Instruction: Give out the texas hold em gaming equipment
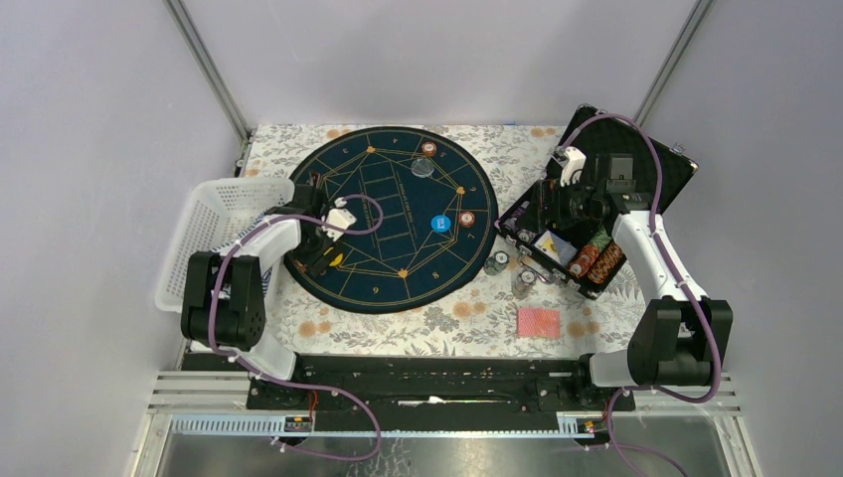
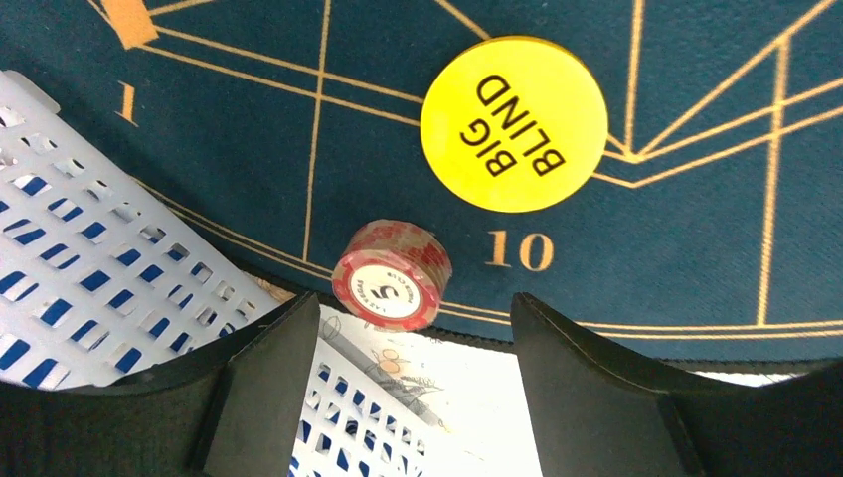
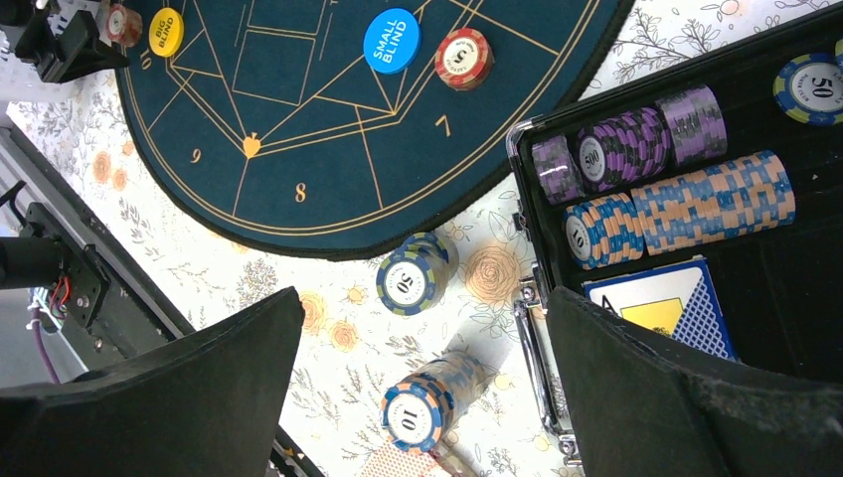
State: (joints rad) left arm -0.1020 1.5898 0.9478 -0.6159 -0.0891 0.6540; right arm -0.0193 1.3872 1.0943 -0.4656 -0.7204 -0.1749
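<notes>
My left gripper is open and empty, low over the left rim of the mat. A red chip stack marked 5 stands just beyond its fingertips, beside the yellow BIG BLIND button. My right gripper is open and empty above the case's left edge. Below it stand a blue-green 50 chip stack and a blue-orange 10 chip stack. The red-backed cards lie on the table. The blue SMALL BLIND button and another red stack sit on the mat.
A white plastic basket stands at the mat's left, close under my left arm. The open black case at the right holds rows of purple and blue-orange chips and a blue card deck. A third red stack sits at the mat's far rim.
</notes>
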